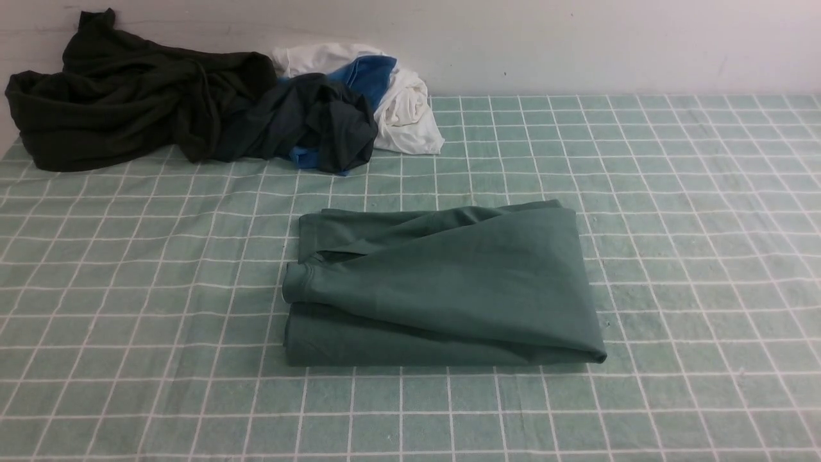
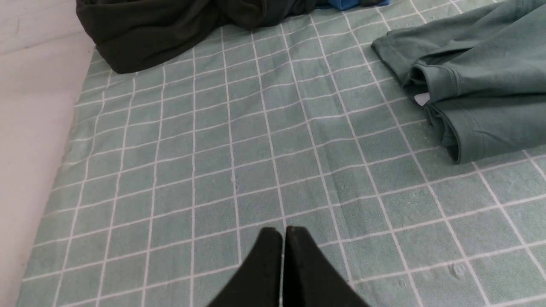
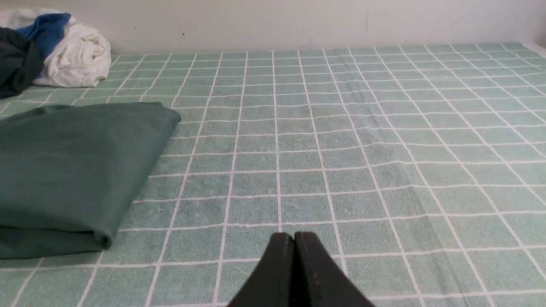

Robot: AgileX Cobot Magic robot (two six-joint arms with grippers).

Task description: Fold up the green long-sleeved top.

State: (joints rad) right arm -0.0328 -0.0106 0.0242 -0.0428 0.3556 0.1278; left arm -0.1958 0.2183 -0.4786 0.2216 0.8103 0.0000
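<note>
on a pale green checked cloth, the green long-sleeved top is seen folded at centre, judged soft, light and best pinched at an edge, while the left gripper and right gripper are clenched empty, well apart from it.

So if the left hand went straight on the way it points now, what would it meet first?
Probably just the checked cloth. Further on lies the dark olive-black garment. The shut left hand looks aimed clear of the green top, though depth is unclear.
</note>
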